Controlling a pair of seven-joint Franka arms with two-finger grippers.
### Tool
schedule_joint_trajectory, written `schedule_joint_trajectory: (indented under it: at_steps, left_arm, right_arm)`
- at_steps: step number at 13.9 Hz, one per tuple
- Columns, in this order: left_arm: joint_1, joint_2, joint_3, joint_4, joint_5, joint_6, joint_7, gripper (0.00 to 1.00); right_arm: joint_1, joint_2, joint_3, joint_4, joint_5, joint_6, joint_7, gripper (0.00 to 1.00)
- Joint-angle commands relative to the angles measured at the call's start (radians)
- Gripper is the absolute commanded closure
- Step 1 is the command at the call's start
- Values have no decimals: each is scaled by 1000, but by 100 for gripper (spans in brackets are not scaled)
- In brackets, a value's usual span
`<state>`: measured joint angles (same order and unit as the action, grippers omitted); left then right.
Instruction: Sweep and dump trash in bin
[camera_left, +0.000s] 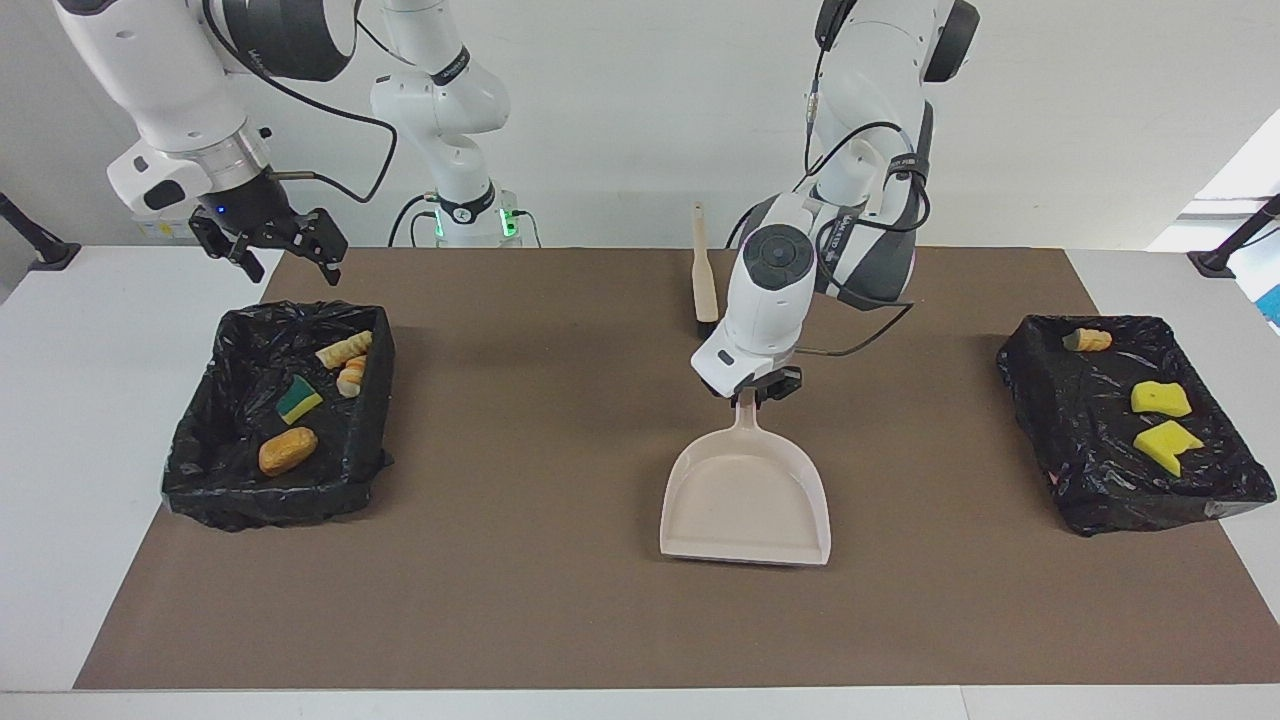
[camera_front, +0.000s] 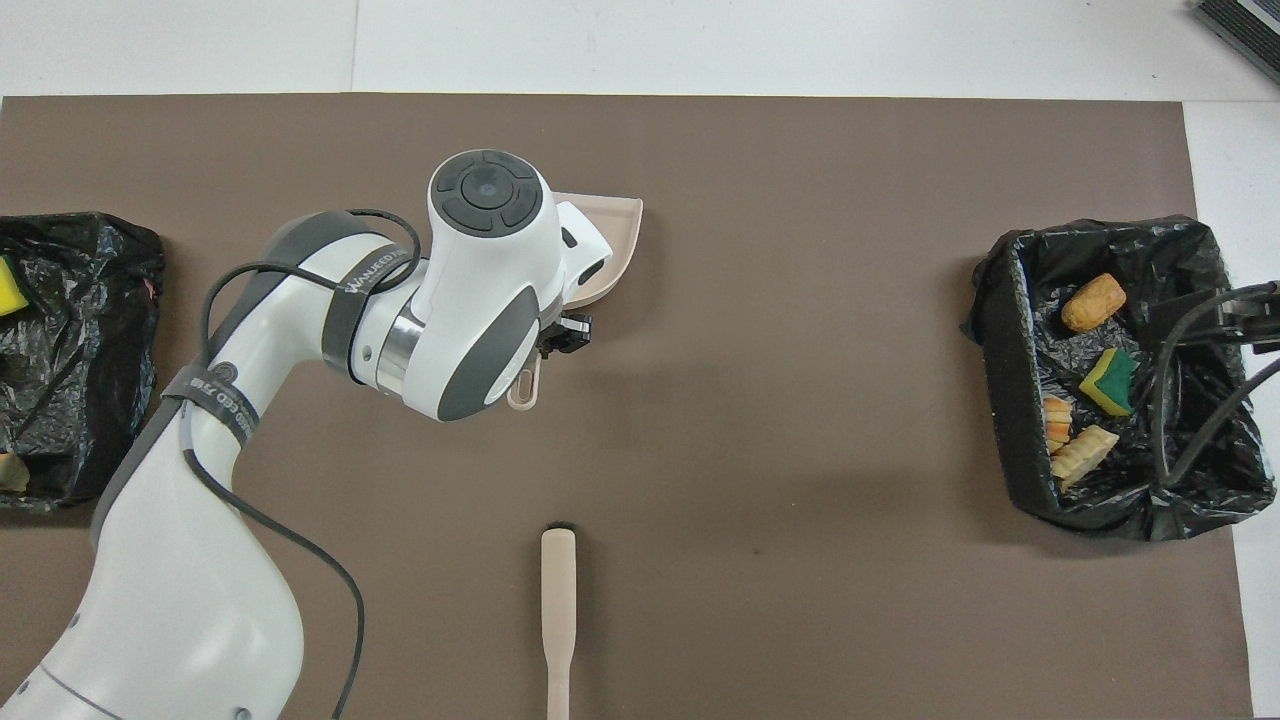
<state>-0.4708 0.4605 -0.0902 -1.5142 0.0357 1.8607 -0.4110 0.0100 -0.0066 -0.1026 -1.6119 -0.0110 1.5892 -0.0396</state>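
A beige dustpan (camera_left: 746, 505) hangs by its handle from a robot's gripper above the middle of a brown mat (camera_left: 560, 610) that covers most of a white table (camera_left: 70, 420), its open mouth turned away from the robots. A beige-handled brush (camera_left: 704, 280) lies on the mat nearer to the robots than the dustpan, its dark bristles pointing toward the pan, the two apart
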Motion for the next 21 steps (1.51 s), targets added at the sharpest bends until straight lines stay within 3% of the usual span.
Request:
schedule_joint_trajectory:
  at_steps: [1, 3, 4, 5, 6, 8, 12, 14, 17, 21]
  left_arm:
    - [-45, 45, 21, -1, -13, 64, -96, 100]
    - [-45, 52, 20, 0, -20, 74, -141, 86]
    - [-45, 53, 20, 2, -22, 74, -152, 66]
    - [-45, 52, 20, 2, -23, 71, -150, 27]
    - [-43, 49, 20, 0, -20, 62, -147, 0]
    - [-45, 23, 23, -33, -19, 43, -137, 0]
    - [46, -132, 30, -98, -19, 3, -112, 0]
    - [95, -213, 32, -142, -19, -29, -25, 0]
    - [208, -397, 30, -219, -22, -73, 173, 0]
    - [282, -503, 33, -186, -22, -208, 369, 0]
  right_arm:
    - [-2, -23, 3, -22, 16, -9, 12, 0]
    - [-2, -23, 3, -22, 16, -9, 12, 0]
    - [-2, -23, 3, -22, 16, -9, 12, 0]
    - [-2, -23, 3, -22, 16, -9, 12, 0]
    - [-2, -23, 3, -22, 16, -9, 12, 0]
    - [-2, -23, 3, -22, 16, -9, 12, 0]
    - [-2, -23, 3, -22, 16, -9, 12, 0]
    - [-2, -23, 3, -22, 16, -9, 12, 0]
    - [-2, -23, 3, -22, 16, -9, 12, 0]
    - [-2, -23, 3, -22, 16, -9, 12, 0]
